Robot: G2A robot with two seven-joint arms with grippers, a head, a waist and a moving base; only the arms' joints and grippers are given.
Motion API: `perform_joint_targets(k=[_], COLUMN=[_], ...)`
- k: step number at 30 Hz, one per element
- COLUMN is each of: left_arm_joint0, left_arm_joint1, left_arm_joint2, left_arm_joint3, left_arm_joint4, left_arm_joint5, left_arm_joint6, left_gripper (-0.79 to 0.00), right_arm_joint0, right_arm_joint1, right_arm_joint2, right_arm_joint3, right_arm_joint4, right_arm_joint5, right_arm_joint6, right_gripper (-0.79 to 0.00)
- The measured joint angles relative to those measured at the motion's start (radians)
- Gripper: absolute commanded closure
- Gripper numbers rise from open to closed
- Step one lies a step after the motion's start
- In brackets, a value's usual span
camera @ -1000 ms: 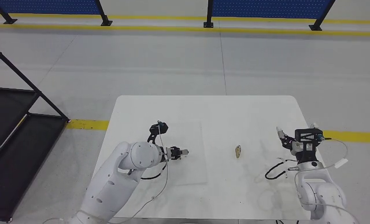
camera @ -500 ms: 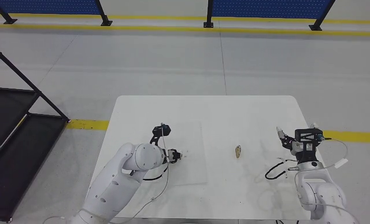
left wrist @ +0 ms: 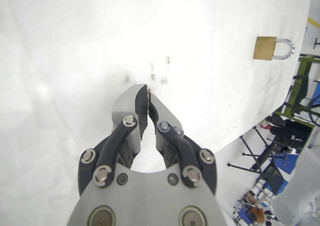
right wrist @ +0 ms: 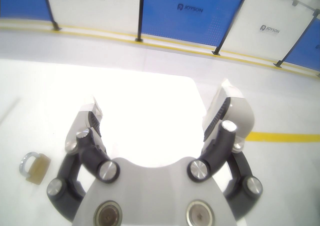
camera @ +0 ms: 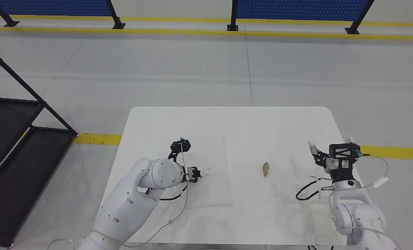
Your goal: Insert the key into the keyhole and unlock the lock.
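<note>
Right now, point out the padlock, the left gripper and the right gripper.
padlock (left wrist: 265,48), left wrist view, on its brass body.
left gripper (left wrist: 148,92), left wrist view, between its shut fingertips.
right gripper (right wrist: 161,98), right wrist view, midway between its open fingertips.

Left gripper (left wrist: 148,92) sits low with its elbow folded in, pointing to 3 o'clock in the top view, jaws pinched together. Right gripper (right wrist: 162,94) is well off at its 3 o'clock, jaws spread wide.
</note>
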State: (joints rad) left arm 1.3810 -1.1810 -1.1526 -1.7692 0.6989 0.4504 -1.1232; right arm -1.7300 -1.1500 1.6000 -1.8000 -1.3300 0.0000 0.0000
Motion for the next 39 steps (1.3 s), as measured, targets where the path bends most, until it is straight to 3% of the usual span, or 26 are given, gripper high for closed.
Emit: perform_joint_targets(k=[11, 17, 27, 33, 39], left_arm_joint0=[0.005, 0.045, 0.159, 0.228, 0.274], left_arm_joint1=[0.014, 0.023, 0.033, 0.042, 0.05], left_arm_joint2=[-0.039, -0.111, -0.33, -0.462, -0.528], left_arm_joint3=[-0.072, -0.129, -0.097, -0.042, 0.025], left_arm_joint4=[0.002, -0.102, -0.537, -0.818, -1.015], left_arm_joint5=[-0.028, -0.105, -0.336, -0.527, -0.683], left_arm_joint6=[-0.042, -0.016, 0.065, 0.019, -0.063], left_gripper=[0.0, 0.0, 0.0, 0.0, 0.0], right_arm_joint0=[0.0, 0.0, 0.0, 0.0, 0.0], right_arm_joint1=[0.0, 0.0, 0.0, 0.0, 0.0], right_arm_joint2=[0.0, 0.0, 0.0, 0.0, 0.0], right_arm_joint3=[0.0, 0.0, 0.0, 0.0, 0.0], right_arm_joint4=[0.0, 0.0, 0.0, 0.0, 0.0], right_arm_joint5=[0.0, 0.0, 0.0, 0.0, 0.0], right_arm_joint6=[0.0, 0.0, 0.0, 0.0, 0.0], right_gripper=[-0.785, -0.785, -0.785, -0.785, -0.785])
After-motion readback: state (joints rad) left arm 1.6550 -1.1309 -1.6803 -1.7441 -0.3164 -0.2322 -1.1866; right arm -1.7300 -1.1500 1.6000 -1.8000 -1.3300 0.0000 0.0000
